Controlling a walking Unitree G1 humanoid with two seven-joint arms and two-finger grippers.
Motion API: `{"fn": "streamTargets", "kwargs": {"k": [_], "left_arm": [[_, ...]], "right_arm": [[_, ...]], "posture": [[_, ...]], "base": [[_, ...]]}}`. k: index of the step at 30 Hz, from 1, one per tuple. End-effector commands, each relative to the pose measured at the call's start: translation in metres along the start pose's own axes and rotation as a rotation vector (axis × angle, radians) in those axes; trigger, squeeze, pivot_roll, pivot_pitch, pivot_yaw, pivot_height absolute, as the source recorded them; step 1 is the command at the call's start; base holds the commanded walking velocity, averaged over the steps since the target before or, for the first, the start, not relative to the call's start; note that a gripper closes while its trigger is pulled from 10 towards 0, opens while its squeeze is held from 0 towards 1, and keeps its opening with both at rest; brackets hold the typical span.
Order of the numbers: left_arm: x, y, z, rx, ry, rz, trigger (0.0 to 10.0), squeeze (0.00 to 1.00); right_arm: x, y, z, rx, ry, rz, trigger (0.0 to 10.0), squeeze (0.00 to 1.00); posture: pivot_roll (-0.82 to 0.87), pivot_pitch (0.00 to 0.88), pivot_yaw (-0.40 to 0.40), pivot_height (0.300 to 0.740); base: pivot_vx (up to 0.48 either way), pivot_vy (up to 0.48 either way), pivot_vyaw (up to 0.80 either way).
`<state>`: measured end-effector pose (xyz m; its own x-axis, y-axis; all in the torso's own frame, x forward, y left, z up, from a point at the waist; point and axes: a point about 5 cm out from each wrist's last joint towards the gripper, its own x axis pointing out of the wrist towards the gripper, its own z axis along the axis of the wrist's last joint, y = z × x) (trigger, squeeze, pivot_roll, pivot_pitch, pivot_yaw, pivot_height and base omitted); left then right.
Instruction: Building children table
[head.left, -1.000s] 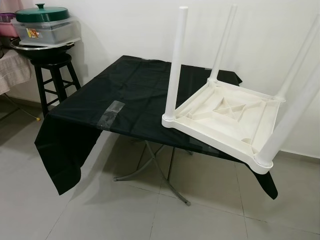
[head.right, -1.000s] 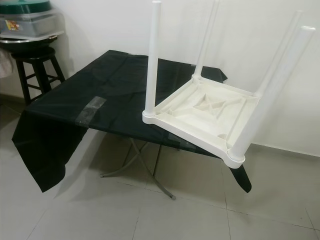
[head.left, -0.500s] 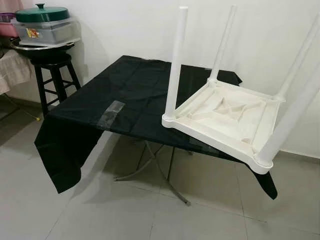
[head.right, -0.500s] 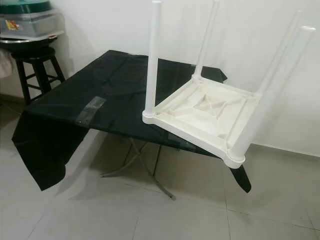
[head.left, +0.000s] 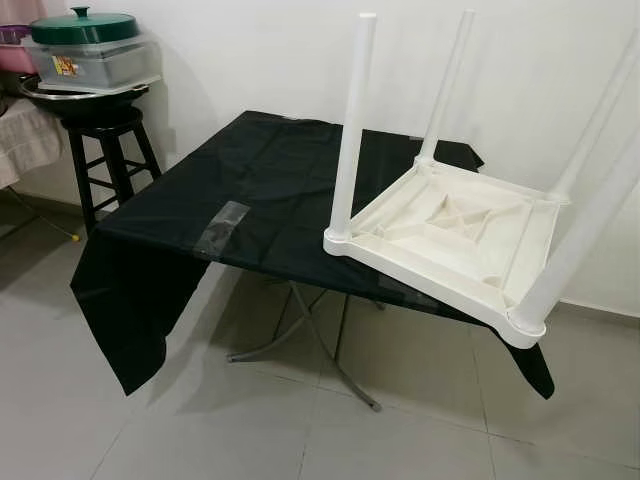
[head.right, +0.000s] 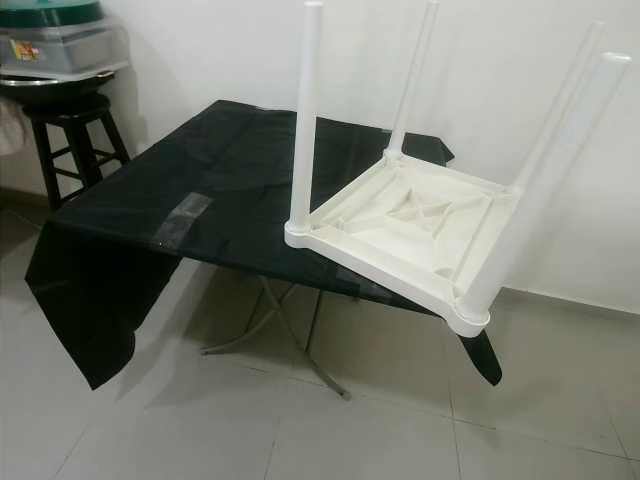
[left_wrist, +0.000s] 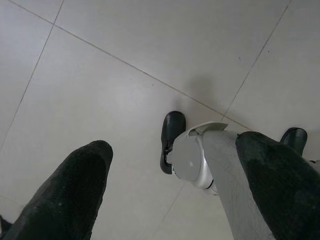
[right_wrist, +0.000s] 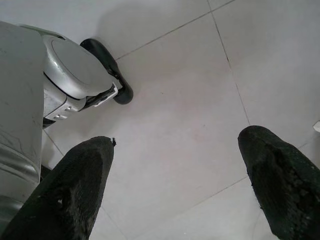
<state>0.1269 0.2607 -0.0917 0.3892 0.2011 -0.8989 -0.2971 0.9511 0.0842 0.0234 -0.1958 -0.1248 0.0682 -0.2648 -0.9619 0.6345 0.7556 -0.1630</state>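
A white plastic children's table (head.left: 455, 240) lies upside down on the right part of a black-covered folding table (head.left: 260, 180), its four white legs (head.left: 352, 120) pointing up. One corner of it overhangs the near right edge. My left gripper (left_wrist: 172, 192) hangs beside my leg, pointed at the tiled floor, fingers spread wide with nothing between them. My right gripper (right_wrist: 175, 180) hangs the same way over the floor, open and empty. Both are far from the white table.
A black stool (head.left: 110, 150) at the back left carries a pan and a clear box with a green lid (head.left: 85, 45). The black cloth (head.left: 125, 310) hangs off the near left corner. Metal folding legs (head.left: 320, 345) stand beneath. White wall behind, pale tiles in front.
The hanging corner of the black cloth has swayed slightly. The white table and both grippers are unmoved.
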Motion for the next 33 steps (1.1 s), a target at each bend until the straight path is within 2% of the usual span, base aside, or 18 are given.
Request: {"fn": "streamTargets", "kwargs": {"k": [1, 33], "left_arm": [[0.0001, -0.0025, -0.0029, 0.019, 0.014, -0.008, 10.0, 0.0], [0.0002, -0.003, -0.0027, 0.02, 0.014, -0.011, 10.0, 0.0]], "right_arm": [[-0.0347, 0.082, 0.1731, -0.759, -0.416, 0.152, 10.0, 0.0], [-0.0348, 0.0819, 0.1733, -0.76, -0.415, 0.155, 10.0, 0.0]], "posture": [[0.07, 0.0, -0.087, 0.74], [0.07, 0.0, -0.088, 0.74]], "base": [[0.0, 0.0, 0.0], [0.0, 0.0, 0.0]]}}
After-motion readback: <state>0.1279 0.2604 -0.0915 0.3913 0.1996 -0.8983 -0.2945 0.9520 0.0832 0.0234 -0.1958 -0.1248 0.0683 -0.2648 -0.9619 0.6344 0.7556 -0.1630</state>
